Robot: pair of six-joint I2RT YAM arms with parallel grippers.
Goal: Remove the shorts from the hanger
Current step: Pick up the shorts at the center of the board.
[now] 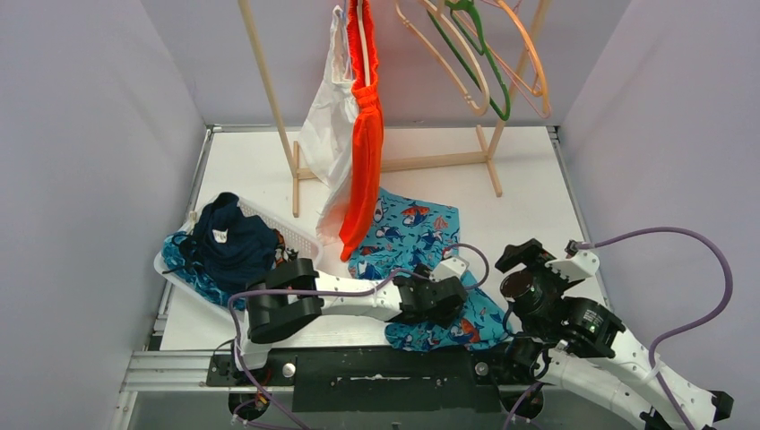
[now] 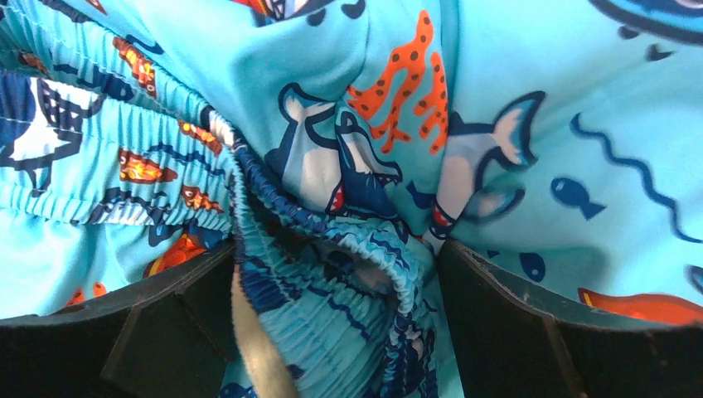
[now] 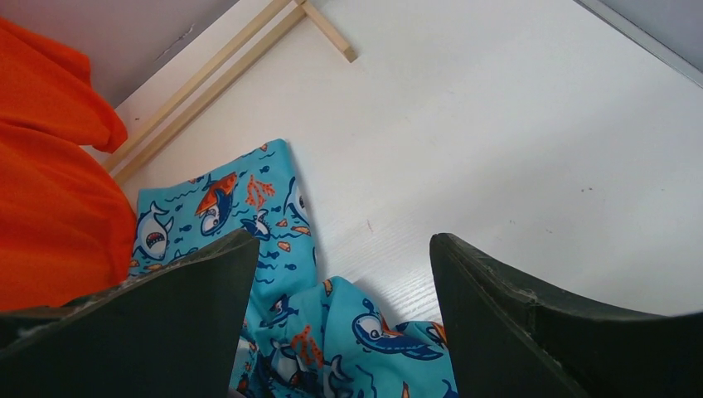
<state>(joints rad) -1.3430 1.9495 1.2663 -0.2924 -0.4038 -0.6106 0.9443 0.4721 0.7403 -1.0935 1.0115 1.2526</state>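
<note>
Top overhead, far; wrists close, sharing teal shorts (image 1: pixel 408 228).

The left arm (image 1: pixel 341 300) stretches low toward the right, its left gripper (image 2: pixel 336 274) pointed downward with jaws spread wide, while the right arm (image 1: pixel 609 358) angles inward, the right gripper (image 3: pixel 344 249) also tilted down and parted.

Loose shorts (image 1: pixel 412 228) spread mid-frame on the tabletop (image 1: pixel 529 197), basket (image 1: pixel 303 238) holding piled shorts (image 1: pixel 228 242) at left, rack (image 1: pixel 269 85) behind at top with hung shorts (image 1: pixel 363 134) upper centre
</note>
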